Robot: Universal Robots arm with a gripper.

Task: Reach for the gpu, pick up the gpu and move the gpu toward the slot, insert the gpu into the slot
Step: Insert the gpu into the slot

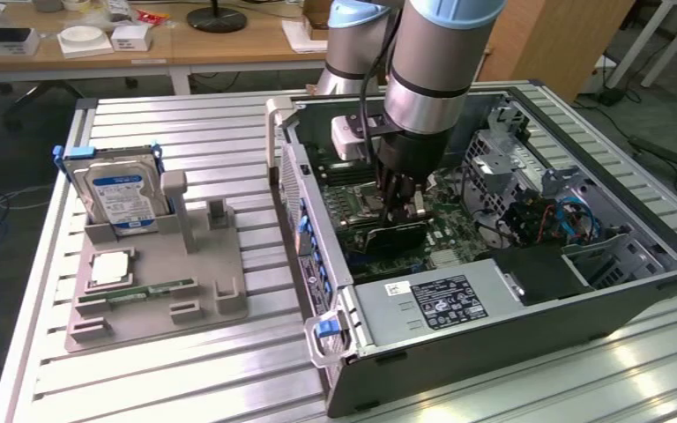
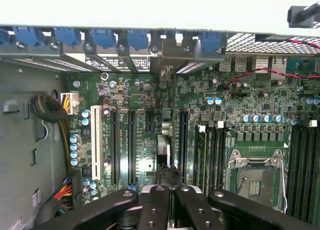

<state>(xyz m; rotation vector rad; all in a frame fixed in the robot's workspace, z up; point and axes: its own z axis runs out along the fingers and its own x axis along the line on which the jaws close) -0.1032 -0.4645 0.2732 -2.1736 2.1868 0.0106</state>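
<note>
The arm reaches steeply downward, wrist vertical, its end effector [image 1: 395,214] pointing straight down with fingers [image 2: 155,210] closed together.

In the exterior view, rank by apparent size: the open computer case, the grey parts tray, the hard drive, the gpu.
1. Computer case, largest.
2. Grey parts tray.
3. Hard drive.
4. Gpu, smallest as seen, but the hand gripping it and the case wall partly hide it, so its rank against the drive is unsure.

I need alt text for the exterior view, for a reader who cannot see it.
A robot arm reaches down into an open computer case, its shut gripper holding a graphics card upright over the motherboard. On the exterior view's left, a grey tray holds a hard drive.
</note>
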